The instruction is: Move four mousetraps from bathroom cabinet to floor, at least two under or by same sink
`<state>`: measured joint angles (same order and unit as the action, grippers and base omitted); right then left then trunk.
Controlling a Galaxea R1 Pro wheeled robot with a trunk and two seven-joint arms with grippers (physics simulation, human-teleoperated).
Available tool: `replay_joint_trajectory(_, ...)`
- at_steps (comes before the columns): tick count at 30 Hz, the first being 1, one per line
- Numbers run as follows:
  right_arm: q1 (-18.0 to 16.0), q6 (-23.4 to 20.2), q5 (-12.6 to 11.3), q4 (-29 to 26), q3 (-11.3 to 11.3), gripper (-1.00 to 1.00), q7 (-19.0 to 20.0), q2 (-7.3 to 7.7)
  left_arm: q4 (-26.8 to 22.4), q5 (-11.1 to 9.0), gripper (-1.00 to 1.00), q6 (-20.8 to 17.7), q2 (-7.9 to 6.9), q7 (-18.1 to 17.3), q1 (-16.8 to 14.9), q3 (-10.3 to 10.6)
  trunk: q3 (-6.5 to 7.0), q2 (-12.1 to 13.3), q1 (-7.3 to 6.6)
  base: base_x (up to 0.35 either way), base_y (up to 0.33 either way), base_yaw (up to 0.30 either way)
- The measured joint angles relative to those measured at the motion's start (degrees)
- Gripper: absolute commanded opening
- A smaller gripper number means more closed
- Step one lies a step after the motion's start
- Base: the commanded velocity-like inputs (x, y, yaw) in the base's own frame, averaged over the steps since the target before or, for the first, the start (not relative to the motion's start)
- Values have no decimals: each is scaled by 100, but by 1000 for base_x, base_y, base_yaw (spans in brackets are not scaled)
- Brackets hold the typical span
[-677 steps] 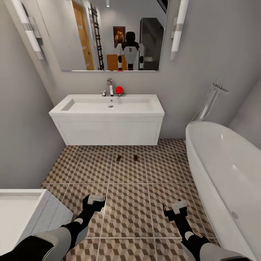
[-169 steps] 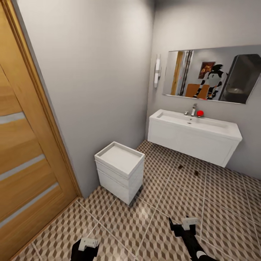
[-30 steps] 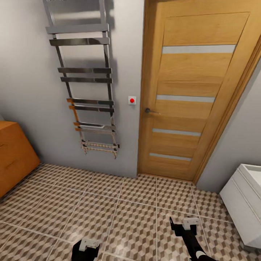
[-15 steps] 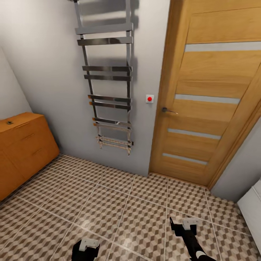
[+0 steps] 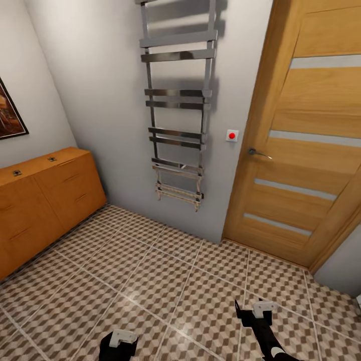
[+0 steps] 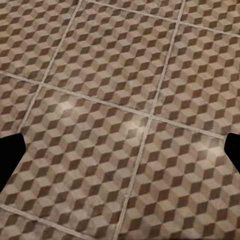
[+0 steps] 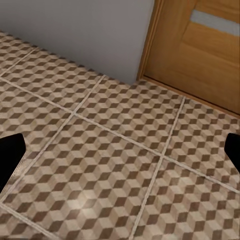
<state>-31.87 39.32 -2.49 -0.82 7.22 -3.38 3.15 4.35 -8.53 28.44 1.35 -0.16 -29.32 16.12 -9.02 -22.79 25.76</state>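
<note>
The left gripper (image 5: 119, 341) and the right gripper (image 5: 255, 312) hang low over the bathroom floor (image 5: 165, 281), each with its fingers spread apart and nothing between them. The cabinet (image 5: 45, 200) stands against the wall at the left. On its top lie two small dark things, probably mousetraps (image 5: 51, 159), too small to tell surely. A chrome towel rail (image 5: 178, 115) hangs beside the wooden door (image 5: 306, 150).

We see the cabinet (image 5: 45, 200) cut off at the frame's left edge; two small dark items on its top (image 5: 16, 173) are too small to identify. Beside it, the door (image 5: 311, 150) and framed picture (image 5: 7, 113) are likewise cropped.
</note>
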Motion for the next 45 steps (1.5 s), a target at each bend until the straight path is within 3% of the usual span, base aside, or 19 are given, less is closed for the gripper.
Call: replay_joint_trajectory(45,0,0,0,0,0,100,0,0,0,0,100,0,0,7,0,-1,-83,0,0,-89,0,280)
